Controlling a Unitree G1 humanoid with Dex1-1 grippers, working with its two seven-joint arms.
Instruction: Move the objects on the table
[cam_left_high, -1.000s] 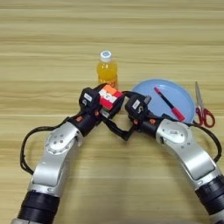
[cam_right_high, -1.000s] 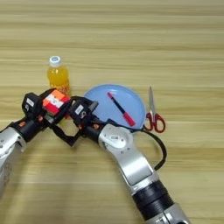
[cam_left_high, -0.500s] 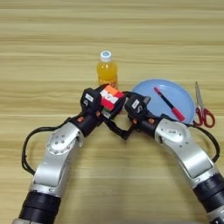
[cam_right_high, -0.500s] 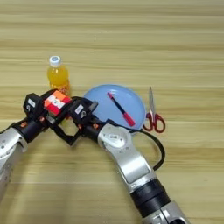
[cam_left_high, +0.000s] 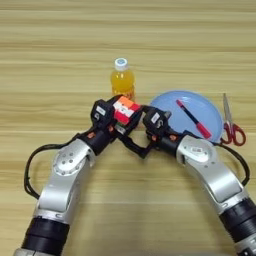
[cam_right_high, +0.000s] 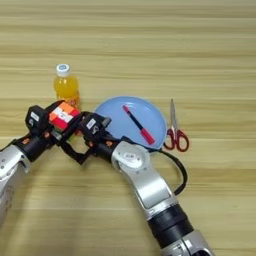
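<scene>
Puzzle cube (cam_left_high: 125, 110) held in the left pincer, just in front of the bottle.

The left pincer (cam_left_high: 116, 117) is clenched on the puzzle cube, holding it off the desk (cam_left_high: 50, 60); whether the right pincer (cam_left_high: 145, 131) grips it too cannot be told, as its black fingers are at the cube's lower right side. Judged step: a hand-over or two-arm carry of the cube. The next move calls for one secure grip before the other lets go. The orange-drink bottle (cam_left_high: 122, 80) stands just behind; the pen (cam_left_high: 193, 119) lies on the blue plate (cam_left_high: 210, 107), scissors (cam_left_high: 231, 127) beside it. No label is legible.
</scene>
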